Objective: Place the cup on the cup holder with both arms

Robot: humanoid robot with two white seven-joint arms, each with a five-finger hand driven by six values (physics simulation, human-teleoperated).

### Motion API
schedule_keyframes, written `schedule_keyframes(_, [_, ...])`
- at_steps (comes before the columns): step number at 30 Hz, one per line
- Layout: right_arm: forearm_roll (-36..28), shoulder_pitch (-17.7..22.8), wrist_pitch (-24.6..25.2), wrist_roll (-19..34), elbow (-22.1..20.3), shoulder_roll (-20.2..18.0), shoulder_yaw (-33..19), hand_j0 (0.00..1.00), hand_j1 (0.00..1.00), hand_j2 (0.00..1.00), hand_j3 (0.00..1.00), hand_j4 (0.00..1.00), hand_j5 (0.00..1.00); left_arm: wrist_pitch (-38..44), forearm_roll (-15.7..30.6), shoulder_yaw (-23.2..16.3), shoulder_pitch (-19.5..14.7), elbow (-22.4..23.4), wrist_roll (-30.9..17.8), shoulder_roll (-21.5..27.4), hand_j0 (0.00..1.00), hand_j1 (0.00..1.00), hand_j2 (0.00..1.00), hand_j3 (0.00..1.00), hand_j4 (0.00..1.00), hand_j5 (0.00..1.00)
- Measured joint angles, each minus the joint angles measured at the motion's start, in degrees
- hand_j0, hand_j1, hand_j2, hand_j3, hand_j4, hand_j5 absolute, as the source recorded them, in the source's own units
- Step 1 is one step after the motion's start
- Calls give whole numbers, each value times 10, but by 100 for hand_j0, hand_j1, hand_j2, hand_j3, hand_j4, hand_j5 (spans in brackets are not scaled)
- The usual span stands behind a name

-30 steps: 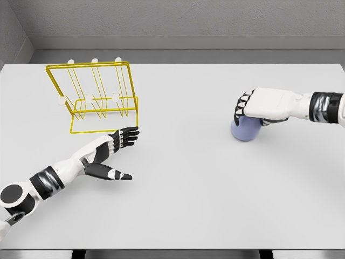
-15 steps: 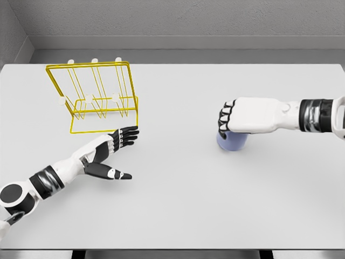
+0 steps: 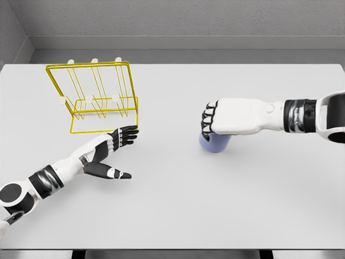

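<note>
- Since a second ago your cup (image 3: 214,143) has travelled left across the table (image 3: 178,210), from the right part toward the middle, carried along under the right hand (image 3: 229,116).
- You now see the cup as a pale blue body showing only below the right palm, about mid-table and slightly right of centre; whether its base touches the surface you cannot tell.
- Your right hand lies over the top of the cup with its dark fingers (image 3: 207,117) curled down around it in a grasp, knuckles pointing left; the right arm has stretched further in from the right edge.
- Your left hand (image 3: 110,154) has not moved: it rests low over the table at the left, fingers straight and loosely spread, thumb out to the side, holding nothing.
- Your holder (image 3: 97,97), a yellow wire rack with white-tipped pegs, stands unchanged at the far left, well apart from the cup.
- Left fingertips point right, beside the right end of the holder's near front rail.
- Between cup and holder you have bare table, with only the left hand lying near that stretch.
</note>
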Motion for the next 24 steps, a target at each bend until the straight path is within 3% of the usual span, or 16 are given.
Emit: schedule_keyframes(24, [0,8,0,2,0,86,38,50,50,50,50,50,50,-1,-6,0,-2,1,0,-3,100,100,100,100,100,100])
